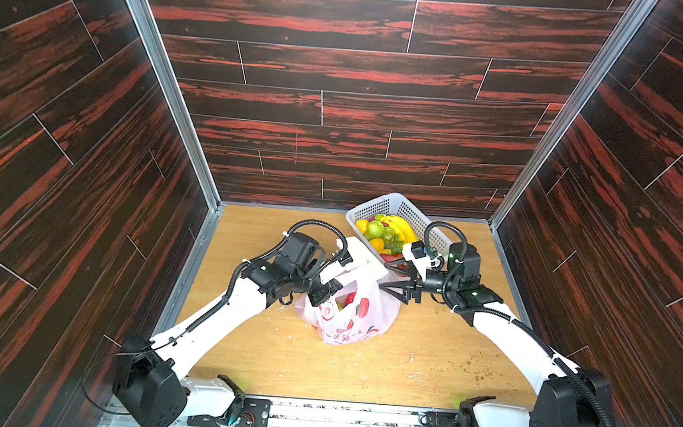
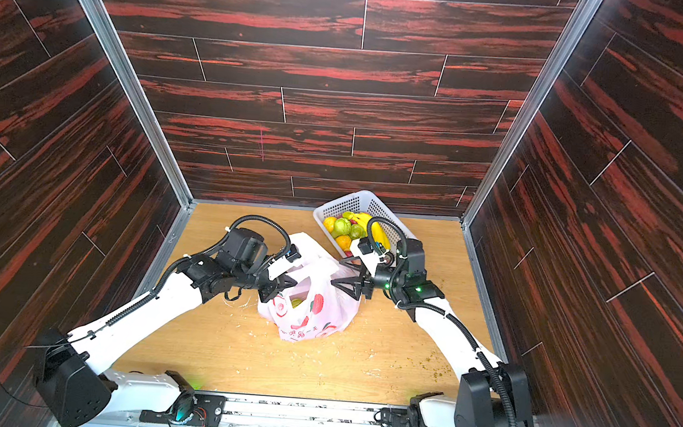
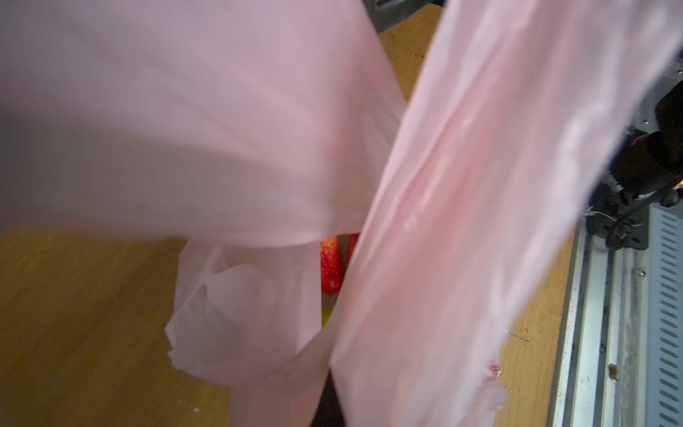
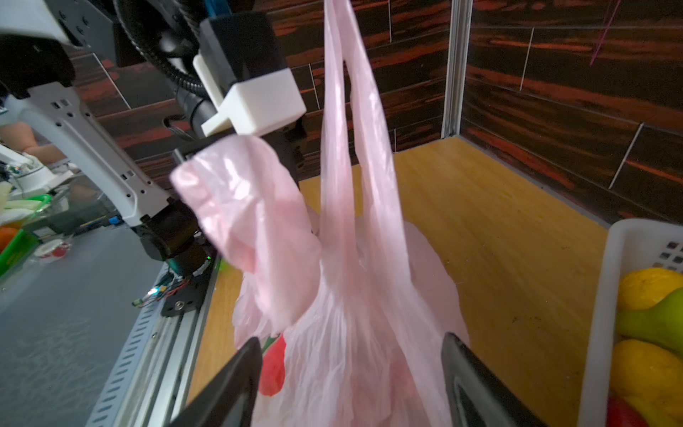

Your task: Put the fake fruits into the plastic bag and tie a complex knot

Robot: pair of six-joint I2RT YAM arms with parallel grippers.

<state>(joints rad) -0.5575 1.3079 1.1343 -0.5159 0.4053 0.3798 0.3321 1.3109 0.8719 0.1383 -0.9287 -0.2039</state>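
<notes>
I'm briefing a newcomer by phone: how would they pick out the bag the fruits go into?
Find the wooden table enclosed by dark walls; near its middle sits the plastic bag, beside the white basket. Unlike that rigid perforated basket, it is soft, crumpled, translucent pale pink, printed with red fruit.
</notes>
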